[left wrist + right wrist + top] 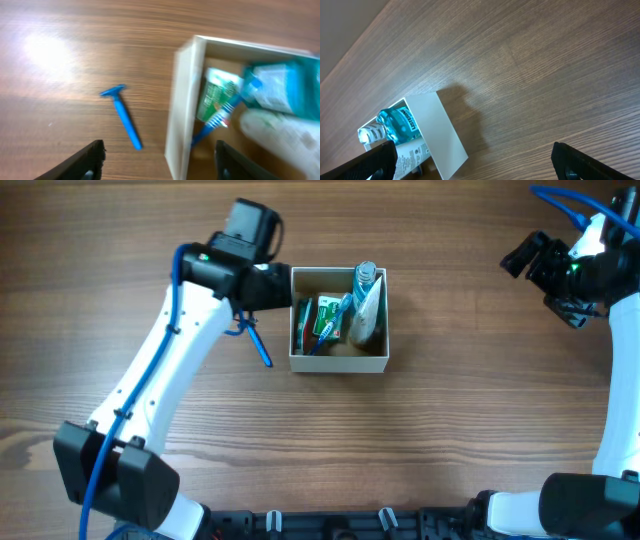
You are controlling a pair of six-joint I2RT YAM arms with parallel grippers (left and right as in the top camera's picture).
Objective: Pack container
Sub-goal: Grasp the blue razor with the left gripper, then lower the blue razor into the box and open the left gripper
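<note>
Left claw (160,150) wide, empty, hanging over the left wall of the container (338,363). Right claw (472,150) also wide and empty, well apart at far right. Container mid-table (480,430), mouth up; square, so no long axis, walls in line with table edges. Holds bottle (366,277), tube (368,315), toothbrush (215,122). Razor (122,117) outside, just left of it, head away, handle slanting toward box. Likely step: fetch razor. Next: shift left, descend, close across handle.

Glare-streaked brown woodgrain table (450,430)

Blurry, edge-cropped toiletries (277,92) in container (181,107)
</note>
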